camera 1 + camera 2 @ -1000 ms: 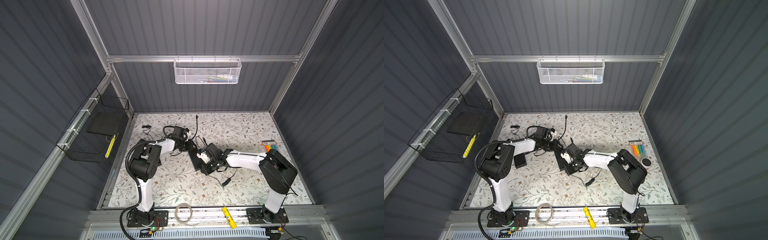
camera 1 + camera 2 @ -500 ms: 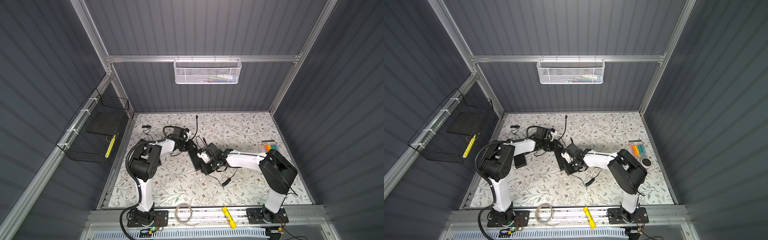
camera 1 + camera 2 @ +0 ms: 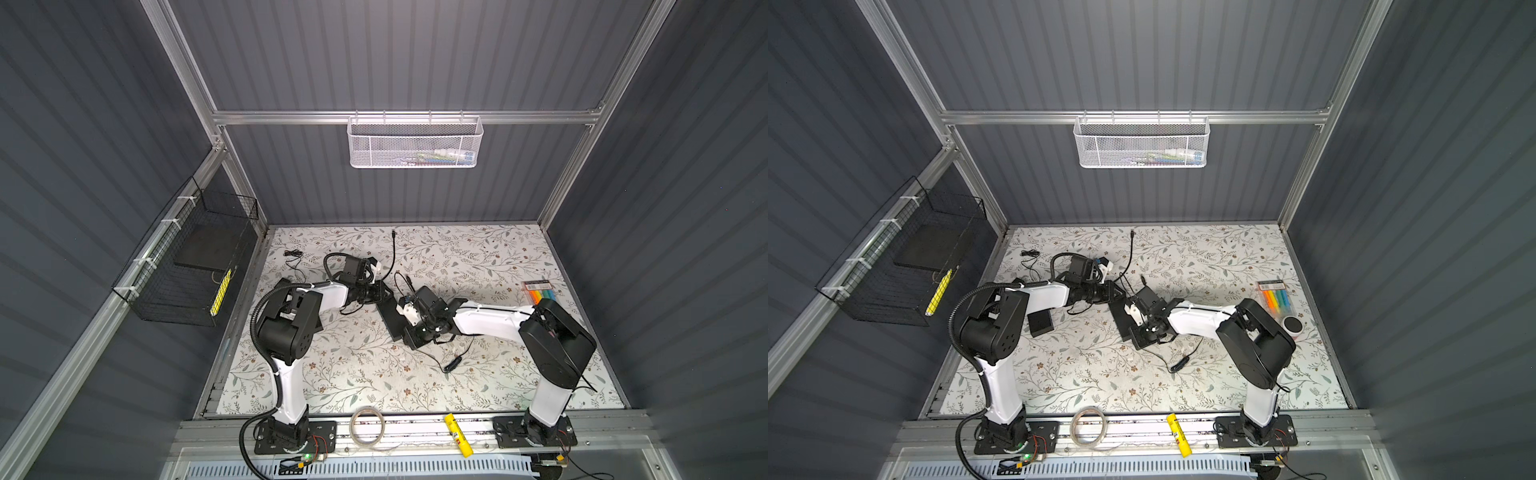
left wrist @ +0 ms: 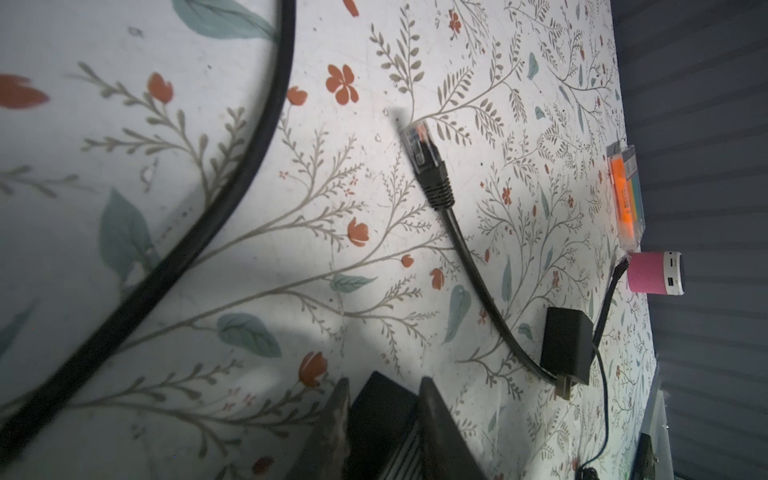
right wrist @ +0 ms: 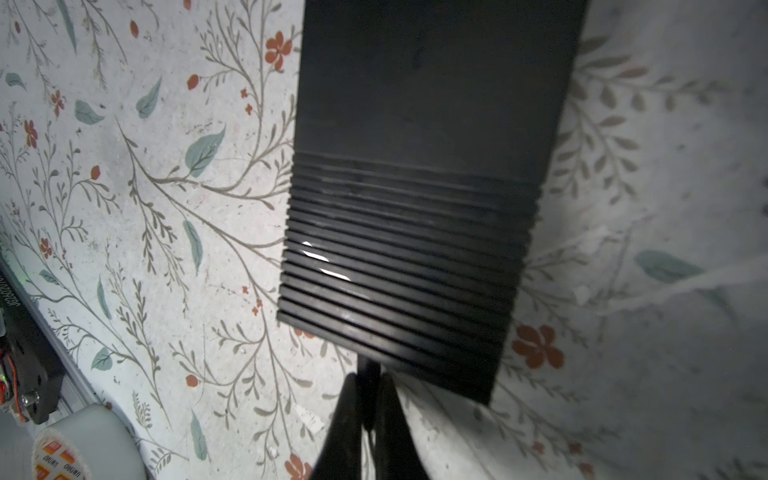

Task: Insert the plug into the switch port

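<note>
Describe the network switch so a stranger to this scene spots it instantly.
Find the middle of the floral table. The switch is the flat black slab between the left gripper and right gripper. Unlike the other black box nearby, part of its top is ribbed.

— What colour do you make the switch (image 5: 419, 124)?
— Black, ribbed across half; the plug (image 5: 368, 368) black too.
— And the table cover (image 4: 291, 232)?
— You've white, grey sprigs, red flowers, teal leaves.
</note>
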Motion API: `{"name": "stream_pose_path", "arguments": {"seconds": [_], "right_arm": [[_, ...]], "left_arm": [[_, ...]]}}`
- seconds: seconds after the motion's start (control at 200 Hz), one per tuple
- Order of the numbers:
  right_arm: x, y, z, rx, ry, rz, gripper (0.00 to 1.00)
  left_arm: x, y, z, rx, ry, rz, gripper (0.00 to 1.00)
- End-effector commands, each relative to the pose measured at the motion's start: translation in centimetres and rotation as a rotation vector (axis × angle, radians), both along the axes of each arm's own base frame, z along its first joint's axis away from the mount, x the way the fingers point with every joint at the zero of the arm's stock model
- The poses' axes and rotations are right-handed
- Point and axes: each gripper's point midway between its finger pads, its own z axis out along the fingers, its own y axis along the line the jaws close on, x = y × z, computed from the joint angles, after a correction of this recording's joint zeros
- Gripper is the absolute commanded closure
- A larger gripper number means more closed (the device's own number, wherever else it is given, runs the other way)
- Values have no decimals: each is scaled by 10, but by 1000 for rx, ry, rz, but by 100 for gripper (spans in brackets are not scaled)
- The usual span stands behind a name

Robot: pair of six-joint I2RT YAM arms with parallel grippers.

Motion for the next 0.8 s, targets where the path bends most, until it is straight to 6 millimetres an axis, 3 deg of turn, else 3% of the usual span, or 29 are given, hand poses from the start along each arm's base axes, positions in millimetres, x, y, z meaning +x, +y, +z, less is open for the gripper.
{"name": "stream_pose_path", "arguments": {"seconds": [0.0, 0.375, 0.795], "right_arm": [[33, 7, 17, 66, -147, -17, 100], [56, 3, 25, 79, -219, 3, 100], [65, 13, 42, 107, -236, 50, 100]], "left_arm": [[-41, 6, -34, 47, 178, -14, 72], [-43, -6, -44, 49, 202, -46, 72], [-48, -14, -56, 49, 225, -62, 73]]}}
